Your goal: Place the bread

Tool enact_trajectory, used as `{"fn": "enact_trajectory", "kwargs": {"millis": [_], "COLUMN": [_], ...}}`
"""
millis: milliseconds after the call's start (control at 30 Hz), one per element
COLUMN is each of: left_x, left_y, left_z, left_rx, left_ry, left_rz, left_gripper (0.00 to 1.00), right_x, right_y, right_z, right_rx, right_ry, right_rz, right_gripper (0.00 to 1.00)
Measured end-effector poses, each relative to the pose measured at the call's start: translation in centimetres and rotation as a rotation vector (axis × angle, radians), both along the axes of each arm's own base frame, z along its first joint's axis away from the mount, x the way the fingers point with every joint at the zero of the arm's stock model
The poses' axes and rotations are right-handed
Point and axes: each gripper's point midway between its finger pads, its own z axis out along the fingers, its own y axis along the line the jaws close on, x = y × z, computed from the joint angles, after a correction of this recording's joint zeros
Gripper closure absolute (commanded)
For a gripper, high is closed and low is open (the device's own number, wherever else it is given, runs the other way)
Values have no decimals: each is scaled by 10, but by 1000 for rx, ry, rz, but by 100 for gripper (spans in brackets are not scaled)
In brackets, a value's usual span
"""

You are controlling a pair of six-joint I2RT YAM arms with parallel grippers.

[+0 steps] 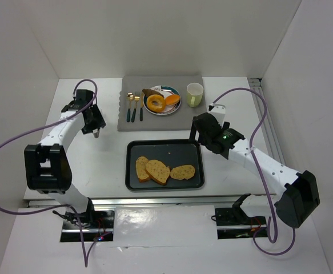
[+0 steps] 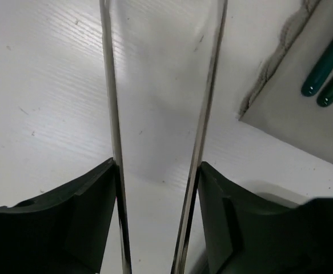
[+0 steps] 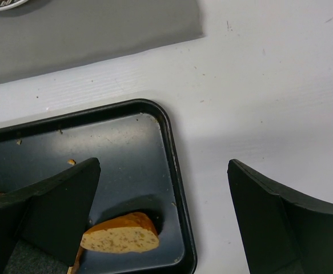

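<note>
The left pincer (image 1: 96, 135) hangs over bare table (image 1: 69, 165), just left of the grey mat (image 1: 183, 121). Its wrist view shows 2 thin silvery strips standing apart between the dark fingers, so it is partly spread and holds something. The right pincer (image 3: 165, 165) is spread wide and empty. It hovers above the far right corner of the dark tray (image 1: 172, 153), one finger over the tray floor and the other over the table outside the rim.

The bread sits on the plate (image 1: 170, 91) on the mat, well apart from both pincers: a golden ring doughnut (image 1: 161, 104) in the middle, an orange bun (image 1: 172, 100) touching its right side and a dark brown lump (image 1: 151, 91) at the far left edge. 3 speckled slices (image 1: 157, 171) lie close together in the near half of the tray, the right one just below the right pincer in its wrist view.

With all 3 pieces on the plate, the placing looks finished or nearly so. If the slices count too, the right arm is best placed. It would need to move toward the near side of the tray, drop, and close flat across the rightmost slice without catching the rim.

No brand or label is legible. The plate's rim carries pale marks at the top edge of the right wrist view, but they are cropped too much to read.
</note>
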Motion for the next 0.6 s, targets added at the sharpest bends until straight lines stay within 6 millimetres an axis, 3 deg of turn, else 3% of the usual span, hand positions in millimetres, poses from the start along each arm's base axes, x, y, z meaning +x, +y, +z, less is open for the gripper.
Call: {"fn": "enact_trajectory", "kwargs": {"millis": [100,200,233,267,367,500,600], "left_x": [9,20,23,24,22,20,22], "left_y": [8,15,17,19,24,19,-2], "left_z": [-18,-31,-33,-33,-26,20,82], "left_rx": [-24,-56,-63,-70,-72,-51,-38], "left_ry": [51,85,91,95,92,2,-155], "left_rz": [3,10,13,13,16,4,-52], "left_gripper": [15,10,10,3,1,0,0], "right_x": [-2,-2,-2,-2,-2,1,4], "right_y": [1,3,3,3,4,5,7], "right_z": [-4,-4,-4,-4,-7,-14,-19], "right_rx": [4,10,12,12,5,-17,-28], "right_ry": [10,11,12,13,20,43,57], "right_rz": [8,13,15,15,18,18,16], "right_gripper": [0,0,0,0,0,0,0]}}
